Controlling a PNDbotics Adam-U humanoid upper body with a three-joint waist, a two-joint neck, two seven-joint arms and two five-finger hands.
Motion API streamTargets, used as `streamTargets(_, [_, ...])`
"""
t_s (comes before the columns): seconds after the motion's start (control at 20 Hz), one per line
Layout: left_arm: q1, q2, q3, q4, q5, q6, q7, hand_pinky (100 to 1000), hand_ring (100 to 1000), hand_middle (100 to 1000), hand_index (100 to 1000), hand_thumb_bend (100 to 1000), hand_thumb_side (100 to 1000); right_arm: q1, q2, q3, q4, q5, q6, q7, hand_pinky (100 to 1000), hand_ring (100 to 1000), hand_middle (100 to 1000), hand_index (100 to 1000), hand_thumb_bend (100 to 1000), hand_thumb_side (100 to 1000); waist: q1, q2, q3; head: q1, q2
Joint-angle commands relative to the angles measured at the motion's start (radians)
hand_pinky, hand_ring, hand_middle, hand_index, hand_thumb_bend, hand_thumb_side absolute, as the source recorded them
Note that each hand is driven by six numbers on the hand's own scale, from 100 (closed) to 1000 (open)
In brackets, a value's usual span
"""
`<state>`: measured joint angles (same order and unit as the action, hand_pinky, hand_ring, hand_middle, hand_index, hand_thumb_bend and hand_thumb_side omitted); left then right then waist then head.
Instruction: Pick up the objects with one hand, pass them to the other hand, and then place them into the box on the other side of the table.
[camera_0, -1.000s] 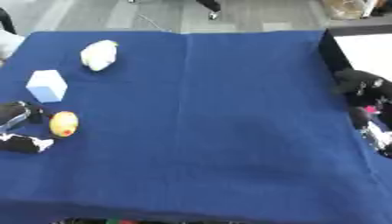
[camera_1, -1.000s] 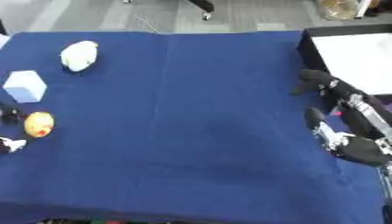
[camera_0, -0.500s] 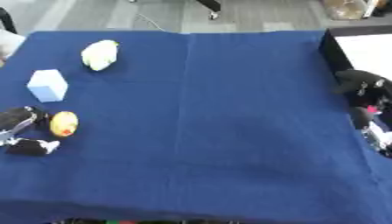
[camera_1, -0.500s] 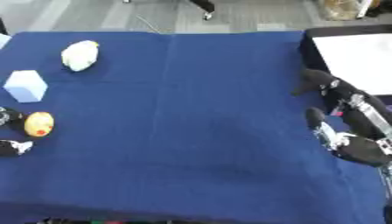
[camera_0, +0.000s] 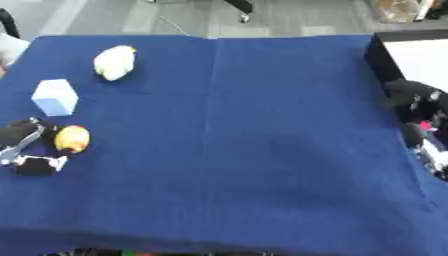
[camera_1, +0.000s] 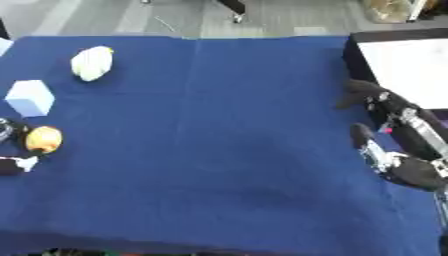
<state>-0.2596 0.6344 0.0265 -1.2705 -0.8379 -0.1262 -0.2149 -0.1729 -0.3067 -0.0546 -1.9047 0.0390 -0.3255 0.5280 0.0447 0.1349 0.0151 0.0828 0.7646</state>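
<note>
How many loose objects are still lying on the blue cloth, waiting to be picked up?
3. A pale rounded object lies far left; a light blue block sits nearer, at the left edge; an orange-yellow object lies between the left robot hand's fingers. None seem hidden.

I read this as a lab or test room, not a home. A table under a plain blue cloth (camera_0: 227, 130) fills my view. Beyond its far edge, at twelve o'clock, lies a bare grey floor (camera_0: 289, 17) with a thin cable (camera_1: 162, 22) trailing over it and a black chair leg on a caster (camera_0: 241, 9).
</note>
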Motion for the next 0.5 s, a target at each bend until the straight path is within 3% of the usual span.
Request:
streamTargets(0.05, [-0.014, 0.023, 0.013, -0.017, 0.023, 0.025, 0.061, 730, 480, 380, 607, 100, 179, -0.011, -0.011, -0.002, -0.012, -0.008, 0.0, 0.003, 1000, 1000, 710, 951, 100, 506, 0.0, -0.011, 0.001, 0.005, 0.005])
streamTargets(0.3, [-0.012, 0.016, 0.019, -0.051, 0.09, 0.044, 0.114, 725, 446, 327, 555, 100, 227, -0.011, -0.01, -0.001, -0.011, -0.008, 0.0, 0.005, 1000, 1000, 710, 951, 100, 506, -0.001, -0.011, 0.001, 0.006, 0.004])
streamTargets(0.5, [-0.006, 0.011, 0.054, -0.152, 0.173, 0.051, 0.111, 728, 420, 290, 524, 100, 282, -0.011, -0.01, 0.003, -0.012, -0.012, 0.0, 0.009, 1000, 1000, 706, 950, 100, 505, -0.001, -0.012, 0.005, 0.004, 0.005])
